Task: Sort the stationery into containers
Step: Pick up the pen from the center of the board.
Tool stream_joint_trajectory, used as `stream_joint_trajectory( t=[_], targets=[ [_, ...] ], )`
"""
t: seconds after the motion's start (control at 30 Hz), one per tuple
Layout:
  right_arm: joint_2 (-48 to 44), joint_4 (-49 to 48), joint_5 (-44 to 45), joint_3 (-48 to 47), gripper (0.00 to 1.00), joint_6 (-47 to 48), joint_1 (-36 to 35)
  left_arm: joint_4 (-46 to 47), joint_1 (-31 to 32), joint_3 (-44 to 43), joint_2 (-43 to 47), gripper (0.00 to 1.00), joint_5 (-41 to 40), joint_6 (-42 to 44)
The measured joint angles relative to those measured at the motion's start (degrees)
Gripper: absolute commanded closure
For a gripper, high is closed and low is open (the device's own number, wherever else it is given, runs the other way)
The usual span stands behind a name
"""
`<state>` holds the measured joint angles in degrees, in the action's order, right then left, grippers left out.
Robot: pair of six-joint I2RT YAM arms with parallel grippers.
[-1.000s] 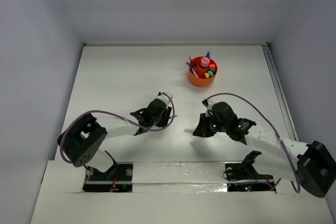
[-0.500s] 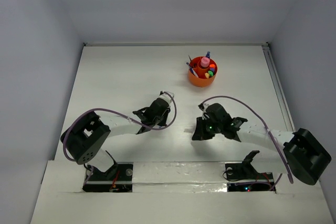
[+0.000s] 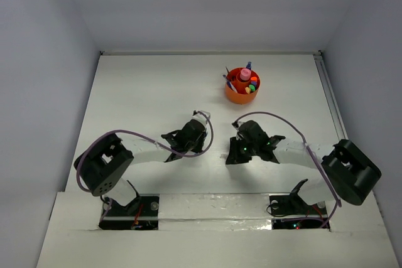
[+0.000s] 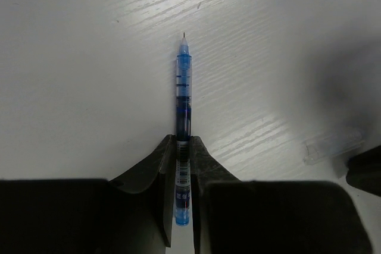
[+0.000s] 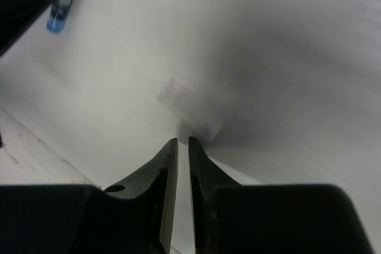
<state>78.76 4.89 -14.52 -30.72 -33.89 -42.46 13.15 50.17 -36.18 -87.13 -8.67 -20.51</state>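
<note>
My left gripper [image 4: 183, 144] is shut on a thin blue pen [image 4: 183, 96], which points tip-forward just above the white table. In the top view this gripper [image 3: 200, 139] is at the table's middle. My right gripper [image 5: 183, 142] has its jaws nearly together with nothing between them. It is low over the table, with a clear pen cap [image 5: 189, 111] lying just past its fingertips. The cap also shows in the left wrist view [image 4: 333, 145]. The round orange tub [image 3: 235, 97] stands far back right, holding a pink-topped tube, pens and coloured highlighters.
The two grippers are close together, my right gripper [image 3: 233, 153] just right of the left one. The pen's blue rear end [image 5: 59, 19] shows at the top left of the right wrist view. White walls enclose the table on three sides.
My right gripper has moved left and lower towards the clear cap. My left gripper, still holding the blue pen, has shifted slightly right and nearer.
</note>
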Motion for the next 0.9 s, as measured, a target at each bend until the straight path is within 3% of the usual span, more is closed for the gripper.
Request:
stream_joint_trajectory(
  t=[0.33, 0.8, 0.9],
  targets=[
    [2.8, 3.4, 10.0, -5.1, 0.85, 1.9, 0.0, 0.2, 0.0, 0.5, 5.7, 1.00, 0.5, -0.3],
    [7.5, -0.3, 10.9, -8.3, 0.85, 2.2, 0.0, 1.1, 0.0, 3.1, 7.7, 1.00, 1.0, -1.1],
    [8.7, -0.7, 11.1, -9.5, 0.80, 2.5, 0.0, 1.6, 0.0, 3.8, 8.5, 1.00, 1.1, -1.7]
  ],
)
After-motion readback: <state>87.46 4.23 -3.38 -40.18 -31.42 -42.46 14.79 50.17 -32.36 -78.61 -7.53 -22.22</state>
